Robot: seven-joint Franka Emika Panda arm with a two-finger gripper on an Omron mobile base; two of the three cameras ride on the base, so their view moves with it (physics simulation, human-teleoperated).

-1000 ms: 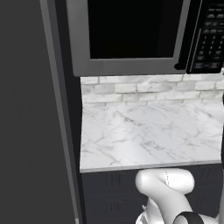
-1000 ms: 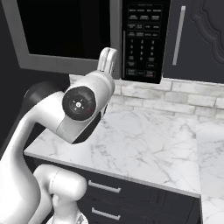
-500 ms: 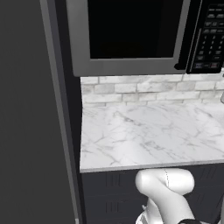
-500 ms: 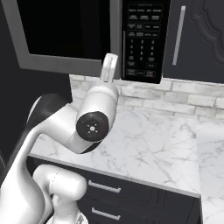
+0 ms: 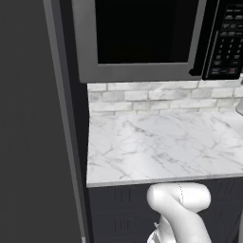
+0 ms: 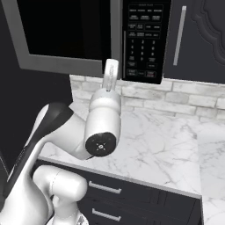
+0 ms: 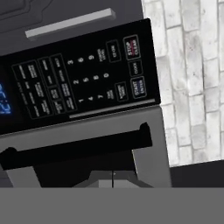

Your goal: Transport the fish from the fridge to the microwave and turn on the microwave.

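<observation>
A white marble counter (image 5: pixel 161 142) with grey veins fills the middle of the left base view; in the right base view it runs from 9 o'clock to 4 o'clock (image 6: pixel 167 145). Behind it stands a wall of pale grey bricks (image 5: pixel 161 97), seen also at 3 o'clock in the hand view (image 7: pixel 192 78). Under the counter's front edge are dark drawers (image 6: pixel 132 202) with slim silver handles (image 6: pixel 104 187). At 1 o'clock in the right base view hangs a dark cupboard door (image 6: pixel 202 39) with an upright grey handle (image 6: pixel 179 35).

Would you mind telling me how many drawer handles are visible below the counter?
2: an upper handle under the counter's edge, and a lower handle beneath it. The arm may hide others.
</observation>
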